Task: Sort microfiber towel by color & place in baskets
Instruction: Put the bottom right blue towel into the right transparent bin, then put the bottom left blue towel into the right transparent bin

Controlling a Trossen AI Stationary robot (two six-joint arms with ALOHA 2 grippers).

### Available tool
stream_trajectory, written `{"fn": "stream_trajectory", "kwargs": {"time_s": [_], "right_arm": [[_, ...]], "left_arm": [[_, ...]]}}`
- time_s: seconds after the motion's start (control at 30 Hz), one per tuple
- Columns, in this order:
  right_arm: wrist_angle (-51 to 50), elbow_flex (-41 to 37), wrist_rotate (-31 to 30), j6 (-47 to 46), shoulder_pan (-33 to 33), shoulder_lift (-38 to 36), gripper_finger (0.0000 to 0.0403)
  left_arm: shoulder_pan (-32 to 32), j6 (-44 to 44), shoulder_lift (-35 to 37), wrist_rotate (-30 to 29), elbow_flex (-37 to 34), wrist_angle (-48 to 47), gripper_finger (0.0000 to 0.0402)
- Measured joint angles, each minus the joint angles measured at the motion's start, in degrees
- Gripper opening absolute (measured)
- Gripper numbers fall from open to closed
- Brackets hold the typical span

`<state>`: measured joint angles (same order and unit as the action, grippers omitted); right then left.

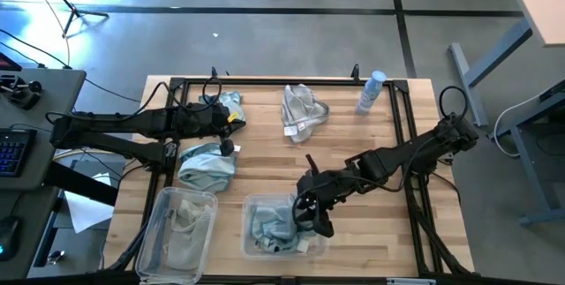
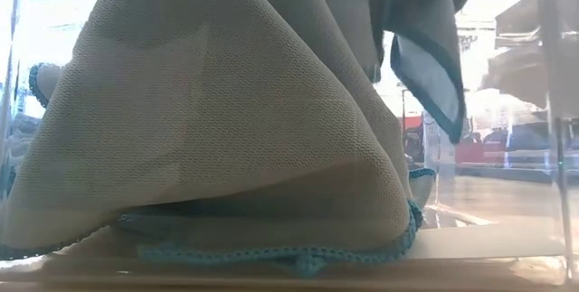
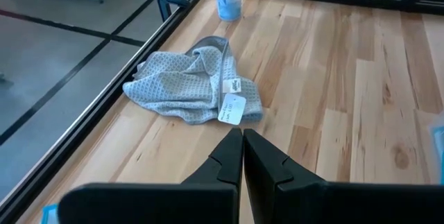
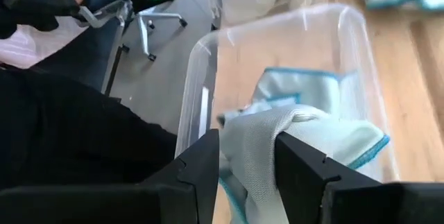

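**Part open around a teal towel over the wider basket**

Hanging above the wider basket, the right tool is part open, with a teal towel between its two fingers; the cloth drapes down into this basket, over other teal towels. The narrower basket holds grey-beige cloth. The left tool is clenched on nothing, near the tabletop's far left side. One grey towel lies beside the spray bottle, and two teal towels lie near the left arm.
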<state>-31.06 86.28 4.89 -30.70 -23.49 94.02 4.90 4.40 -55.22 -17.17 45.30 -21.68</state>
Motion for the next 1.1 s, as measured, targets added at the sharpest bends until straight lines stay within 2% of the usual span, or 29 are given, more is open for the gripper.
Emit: {"fn": "stream_trajectory", "kwargs": {"time_s": [0.2,0.4,0.83,1.1], "right_arm": [[-3.7,0.0,2.4,-2.5,0.0,0.0,0.0124],[-3.1,0.0,2.5,-0.2,0.0,0.0,0.0124],[-0.5,0.0,-1.3,-0.7,0.2,-0.5,0.0124],[-5.5,0.0,-3.3,0.0,2.8,-2.6,0.0112]], "left_arm": [[0.0,0.9,0.0,0.0,0.0,0.0,0.0000],[0.0,1.5,0.0,0.0,0.0,0.0,0.0000],[0.0,3.0,0.0,0.0,0.0,0.0,0.0000],[0.0,3.0,0.0,0.1,0.0,0.0,0.0000]]}}
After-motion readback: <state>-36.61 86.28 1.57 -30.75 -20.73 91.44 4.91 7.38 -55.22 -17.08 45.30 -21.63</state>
